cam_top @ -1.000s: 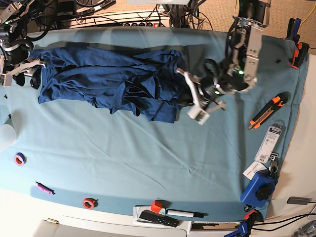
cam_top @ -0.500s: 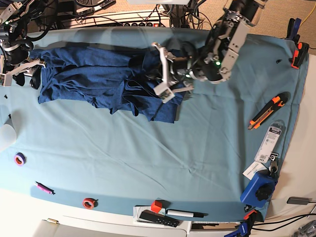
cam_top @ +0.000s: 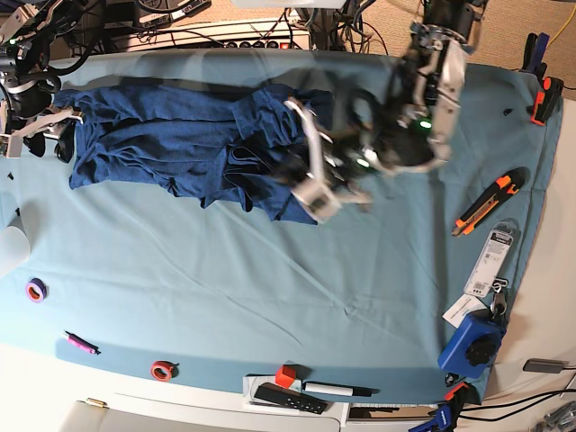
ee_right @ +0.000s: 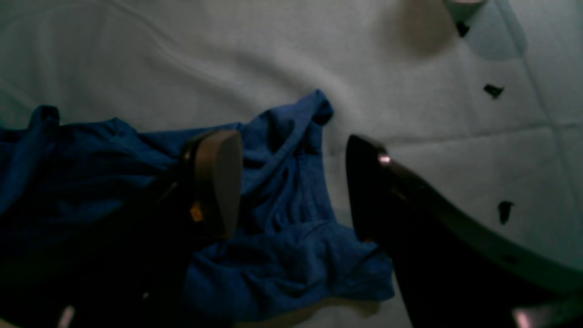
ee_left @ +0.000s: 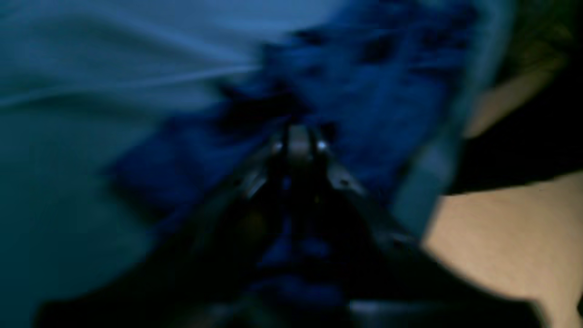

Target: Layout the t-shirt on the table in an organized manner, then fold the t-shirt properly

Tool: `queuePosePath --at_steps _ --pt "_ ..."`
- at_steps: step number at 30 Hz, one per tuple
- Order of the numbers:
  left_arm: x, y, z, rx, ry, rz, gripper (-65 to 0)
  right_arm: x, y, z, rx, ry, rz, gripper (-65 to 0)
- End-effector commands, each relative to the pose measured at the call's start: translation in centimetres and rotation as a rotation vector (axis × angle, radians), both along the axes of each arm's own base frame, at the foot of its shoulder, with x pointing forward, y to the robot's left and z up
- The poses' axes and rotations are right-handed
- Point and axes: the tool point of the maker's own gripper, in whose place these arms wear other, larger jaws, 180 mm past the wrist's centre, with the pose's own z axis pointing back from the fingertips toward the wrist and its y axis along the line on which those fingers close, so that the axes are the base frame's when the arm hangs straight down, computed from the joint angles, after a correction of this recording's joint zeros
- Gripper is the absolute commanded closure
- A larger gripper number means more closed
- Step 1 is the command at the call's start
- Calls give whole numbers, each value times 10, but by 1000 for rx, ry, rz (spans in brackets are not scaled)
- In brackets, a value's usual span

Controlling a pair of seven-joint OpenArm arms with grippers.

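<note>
Since the earlier frame, the left tool (cam_top: 315, 175) has swung nearer along the t-shirt's (cam_top: 171, 144) right edge; motion blur hides whether its jaws grip fabric. At far left, the right tool (ee_right: 291, 182) hangs spread wide over the shirt's other end, clasping nothing. A utility knife (cam_top: 486, 202) lies on the table (cam_top: 270, 297) to the right.

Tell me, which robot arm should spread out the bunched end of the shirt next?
Probably the left gripper: it hangs right over the t-shirt's bunched end. The right gripper sits open at the far end.
</note>
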Motion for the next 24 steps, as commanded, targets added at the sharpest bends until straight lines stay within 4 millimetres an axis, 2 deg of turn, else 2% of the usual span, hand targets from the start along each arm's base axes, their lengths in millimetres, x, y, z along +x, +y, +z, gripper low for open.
queuePosePath --at_steps 1,2,3,6,8,11,15,24 --pt "10 7 7 -27 -6 51 -231 6 -2 15 -26 -47 12 -349" --pt "17 18 3 -27 17 111 -283 6 -2 15 -26 -48 12 -349" --pt "23 28 -4 -24 42 156 -299 6 -2 15 -26 -48 12 -349" --pt "27 41 -34 -8 134 207 -298 6 -2 15 -26 -48 12 -350" --pt "23 39 -52 -30 213 199 -298 6 -2 15 -26 -48 12 -349" --pt "16 31 -68 -89 303 172 -298 6 -2 15 -25 -48 12 -349" --pt "16 28 -74 -104 328 154 -298 6 -2 15 -26 -48 12 -349" --pt "28 32 -69 -68 288 160 -298 5 -2 15 -26 -47 12 -349"
